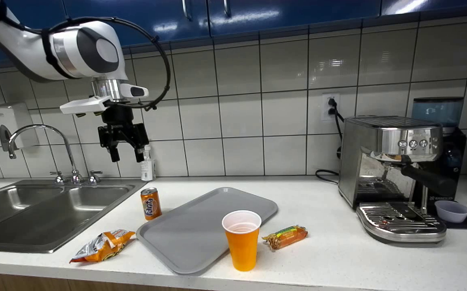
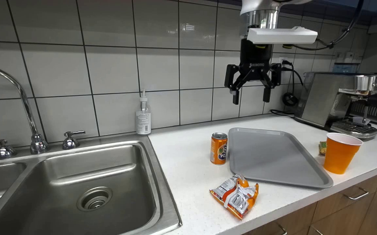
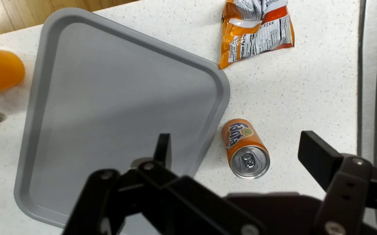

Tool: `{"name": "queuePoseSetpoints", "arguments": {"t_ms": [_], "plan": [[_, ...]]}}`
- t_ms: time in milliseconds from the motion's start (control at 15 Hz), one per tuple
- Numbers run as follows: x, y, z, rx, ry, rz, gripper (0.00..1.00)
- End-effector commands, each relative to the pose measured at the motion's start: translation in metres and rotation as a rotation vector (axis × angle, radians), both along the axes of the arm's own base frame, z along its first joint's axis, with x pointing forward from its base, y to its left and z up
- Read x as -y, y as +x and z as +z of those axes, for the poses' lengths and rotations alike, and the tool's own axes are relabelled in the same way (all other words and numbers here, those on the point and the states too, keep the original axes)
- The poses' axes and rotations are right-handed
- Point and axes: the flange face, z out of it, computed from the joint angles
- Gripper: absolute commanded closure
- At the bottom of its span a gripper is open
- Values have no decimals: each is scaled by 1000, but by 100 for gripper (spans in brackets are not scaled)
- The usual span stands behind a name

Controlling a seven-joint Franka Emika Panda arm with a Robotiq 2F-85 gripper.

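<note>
1. The gripper (image 2: 251, 98) hangs high above the counter (image 2: 185, 156), its fingers spread apart with nothing between them.
2. In the wrist view, the orange soda can (image 3: 245, 148) appears between the fingers, upright on the counter just beside the gray tray (image 3: 126, 81). An off-centre descent could tip the can or land a finger on the tray's rim, because the gap there is narrow.
3. A snack bag (image 2: 235, 197) lies at a corner of the tray; whether they touch, I cannot tell. A shifted tray could shove the bag along.
4. Beyond the can is the sink (image 3: 371, 65); a can knocked that way might roll toward it.
5. Across the tray stands the orange cup (image 1: 243, 246), near the counter's front edge. Being tall and probably light, it could topple if bumped.
6. Near the cup lies a wrapped snack (image 1: 286, 237), whose loose wrapper could slip in a weak pinch.
</note>
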Motion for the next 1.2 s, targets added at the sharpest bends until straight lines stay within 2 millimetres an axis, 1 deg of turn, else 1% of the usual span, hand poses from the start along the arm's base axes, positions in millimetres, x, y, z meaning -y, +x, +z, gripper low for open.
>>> {"name": "queuePoseSetpoints", "arguments": {"t_ms": [0, 267, 333, 467, 1133], "plan": [[-4, 16, -4, -2, -16, -16, 0], [-3, 25, -11, -15, -24, -37, 0], [-2, 15, -12, -19, -1, -14, 0], [-1, 16, -16, -26, -2, -17, 0], [-1, 16, -16, -27, -2, -17, 0]]}}
